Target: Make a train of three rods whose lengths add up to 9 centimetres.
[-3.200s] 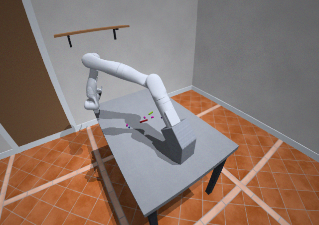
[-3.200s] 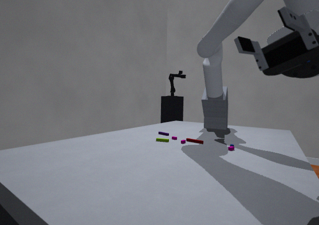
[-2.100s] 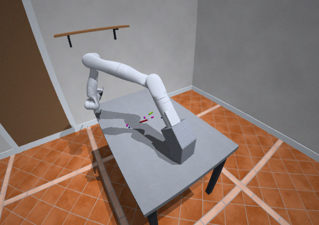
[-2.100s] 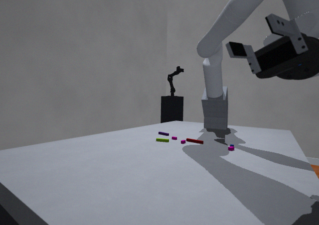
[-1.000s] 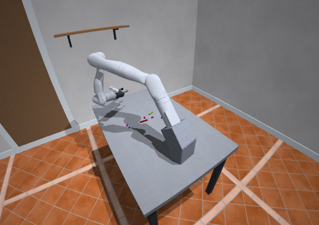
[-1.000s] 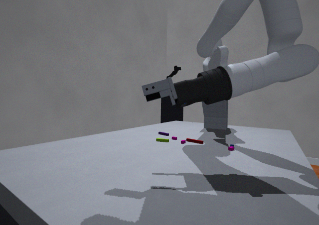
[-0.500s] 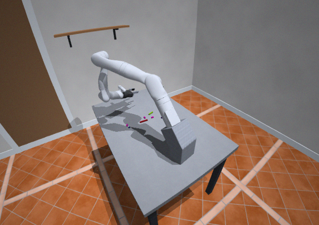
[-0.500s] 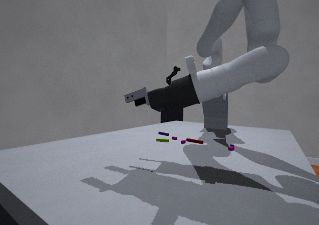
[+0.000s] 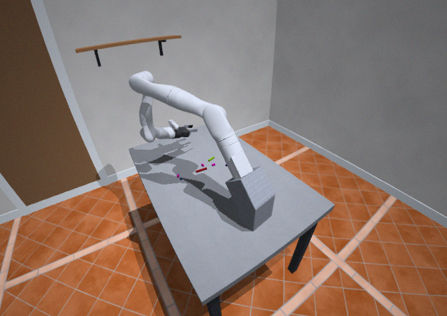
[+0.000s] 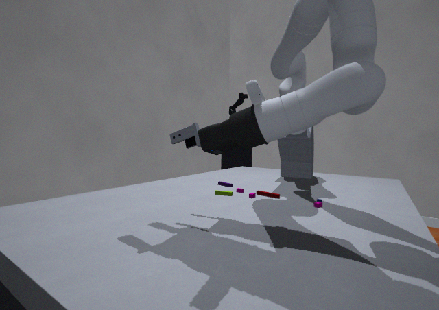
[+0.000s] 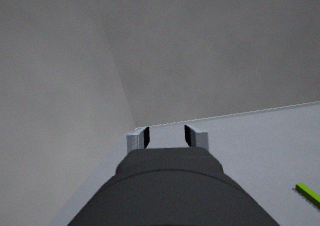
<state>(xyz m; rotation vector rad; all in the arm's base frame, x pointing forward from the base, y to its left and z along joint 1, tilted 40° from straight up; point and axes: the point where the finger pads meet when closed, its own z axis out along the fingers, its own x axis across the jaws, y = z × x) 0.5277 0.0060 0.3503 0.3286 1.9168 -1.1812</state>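
Observation:
Several small rods lie on the grey table (image 9: pixel 223 197). In the exterior view a purple rod (image 10: pixel 225 184), a lime rod (image 10: pixel 223 193), two magenta rods (image 10: pixel 239 190) (image 10: pixel 252 195) and a red rod (image 10: pixel 267 194) lie close together but apart. A third magenta rod (image 10: pixel 317 204) lies further right with a blue rod (image 10: pixel 319 200) right behind it. My gripper (image 10: pixel 182 136) hangs well above the table, pointing roughly level, open and empty. In the wrist view the open fingers point at the wall, and the lime rod (image 11: pixel 308 192) shows at the lower right.
The arm's grey base block (image 9: pixel 252 200) stands on the table near the rods. A wooden shelf (image 9: pixel 128 43) hangs on the back wall. The table's far edge lies under the gripper (image 9: pixel 189 126).

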